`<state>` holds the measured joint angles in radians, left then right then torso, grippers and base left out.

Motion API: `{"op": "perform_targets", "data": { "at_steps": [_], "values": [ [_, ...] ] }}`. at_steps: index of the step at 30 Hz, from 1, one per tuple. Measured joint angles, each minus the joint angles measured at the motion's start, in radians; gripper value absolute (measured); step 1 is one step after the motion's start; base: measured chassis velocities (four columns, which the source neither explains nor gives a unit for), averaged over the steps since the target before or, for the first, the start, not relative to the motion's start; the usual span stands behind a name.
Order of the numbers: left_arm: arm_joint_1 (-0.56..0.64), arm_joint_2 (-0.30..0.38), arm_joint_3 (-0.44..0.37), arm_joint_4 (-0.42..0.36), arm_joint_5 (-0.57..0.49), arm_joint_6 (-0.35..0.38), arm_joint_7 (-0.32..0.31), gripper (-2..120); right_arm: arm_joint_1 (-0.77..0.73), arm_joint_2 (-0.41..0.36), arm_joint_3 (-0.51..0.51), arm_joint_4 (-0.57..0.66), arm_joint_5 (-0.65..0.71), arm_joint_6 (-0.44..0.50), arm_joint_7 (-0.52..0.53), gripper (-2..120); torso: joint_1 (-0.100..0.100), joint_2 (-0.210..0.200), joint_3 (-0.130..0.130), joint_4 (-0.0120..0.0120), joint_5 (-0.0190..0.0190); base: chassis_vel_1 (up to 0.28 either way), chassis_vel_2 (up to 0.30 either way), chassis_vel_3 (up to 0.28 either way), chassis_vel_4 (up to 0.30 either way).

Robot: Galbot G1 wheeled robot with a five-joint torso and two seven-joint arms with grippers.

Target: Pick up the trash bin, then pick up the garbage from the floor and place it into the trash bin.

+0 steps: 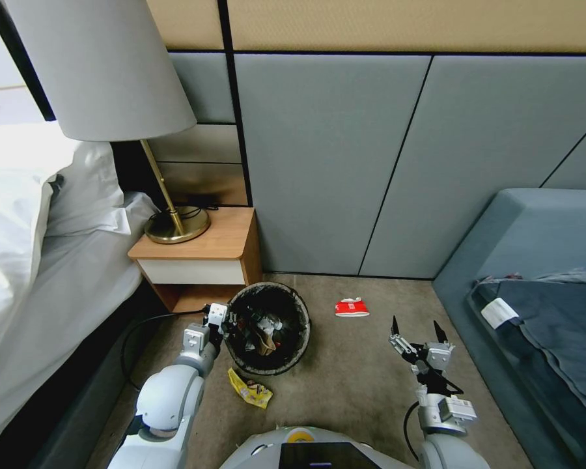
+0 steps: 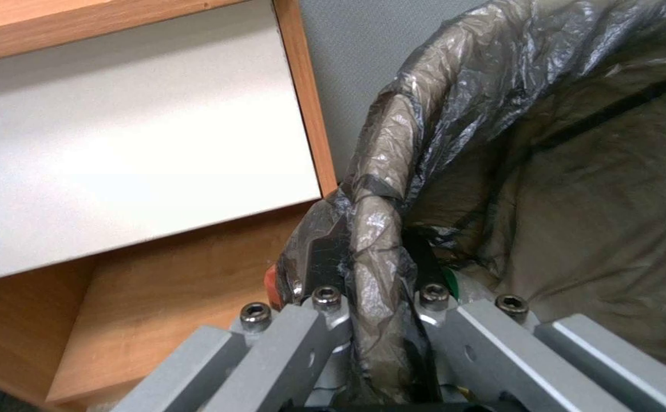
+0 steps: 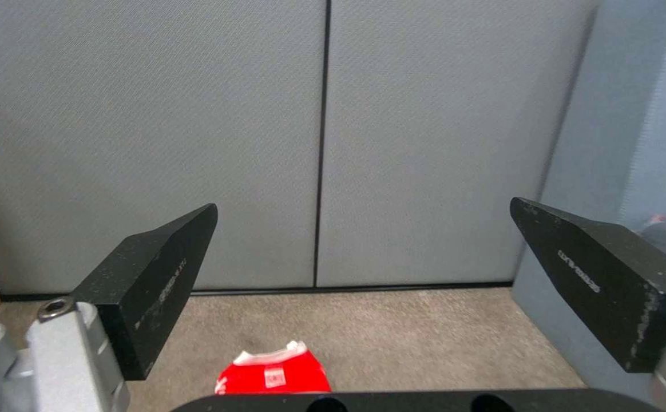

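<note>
The left tool (image 2: 375, 320) pinches the crinkled bag-lined rim of the round trash bin (image 1: 293, 306), just beside the wooden nightstand (image 1: 231, 238). A flattened red-and-white carton (image 1: 351, 307) lies on carpet beyond the spread-open right tool (image 1: 418, 329).

Head camera high, looking forward and down over carpet (image 1: 358, 378) toward the grey wall, left wrist camera pressed close against the trash bin (image 2: 379, 229) rim, right wrist camera low, level, facing that wall, sharing the red wrapper (image 3: 273, 373).
</note>
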<state>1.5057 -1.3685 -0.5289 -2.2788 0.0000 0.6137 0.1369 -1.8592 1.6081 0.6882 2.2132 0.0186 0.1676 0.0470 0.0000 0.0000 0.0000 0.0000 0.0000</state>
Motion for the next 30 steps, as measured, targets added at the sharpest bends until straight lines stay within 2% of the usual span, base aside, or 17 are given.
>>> {"op": "perform_targets", "data": {
  "at_steps": [6, 11, 13, 15, 18, 19, 22, 30],
  "values": [
    [-0.001, -0.001, 0.001, -0.001, -0.003, 0.001, 0.001, 1, 0.008, 0.000, -0.001, -0.009, 0.000, -0.007, -0.001, 100, 0.000, 0.000, 0.000, 0.0000, 0.0000, -0.031, 0.028, 0.024, -0.029],
    [-0.001, -0.002, 0.002, -0.007, -0.003, 0.003, 0.001, 1, 0.059, 0.000, 0.009, -0.038, 0.002, -0.053, -0.015, 100, 0.000, 0.000, 0.000, -0.0001, -0.0001, 0.000, 0.000, 0.000, 0.000],
    [-0.001, -0.002, 0.003, -0.012, -0.003, 0.004, 0.001, 1, 0.112, -0.003, 0.015, -0.066, 0.016, -0.112, -0.036, 100, 0.000, 0.000, 0.000, -0.0002, 0.0001, 0.000, 0.000, 0.000, 0.000],
    [0.000, -0.002, 0.003, -0.013, -0.004, 0.005, 0.001, 1, 0.128, -0.009, 0.015, -0.075, 0.022, -0.128, -0.037, 100, 0.000, 0.000, 0.000, -0.0002, 0.0001, 0.000, 0.000, 0.000, 0.000],
    [0.002, -0.001, 0.003, -0.024, -0.009, 0.008, 0.001, 1, 0.214, -0.068, 0.009, -0.139, 0.054, -0.212, -0.044, 100, 0.000, 0.000, 0.000, 0.0001, 0.0003, 0.000, 0.000, 0.000, 0.000],
    [0.002, -0.001, 0.003, -0.024, -0.009, 0.008, 0.001, 1, 0.214, -0.068, 0.009, -0.139, 0.054, -0.212, -0.044, 100, 0.000, 0.000, 0.000, 0.0001, 0.0003, 0.000, 0.000, 0.000, 0.000],
    [0.006, 0.001, -0.002, -0.039, -0.022, 0.014, 0.000, 1, 0.309, -0.165, -0.010, -0.230, 0.123, -0.313, -0.055, 100, 0.000, 0.000, 0.000, 0.0000, 0.0002, 0.000, 0.000, 0.000, 0.000],
    [0.009, 0.004, -0.008, -0.052, -0.030, 0.018, 0.000, 1, 0.417, -0.244, -0.052, -0.349, 0.170, -0.369, -0.061, 100, 0.000, 0.000, 0.000, -0.0001, 0.0001, 0.000, 0.000, 0.000, 0.000]
  ]
}}
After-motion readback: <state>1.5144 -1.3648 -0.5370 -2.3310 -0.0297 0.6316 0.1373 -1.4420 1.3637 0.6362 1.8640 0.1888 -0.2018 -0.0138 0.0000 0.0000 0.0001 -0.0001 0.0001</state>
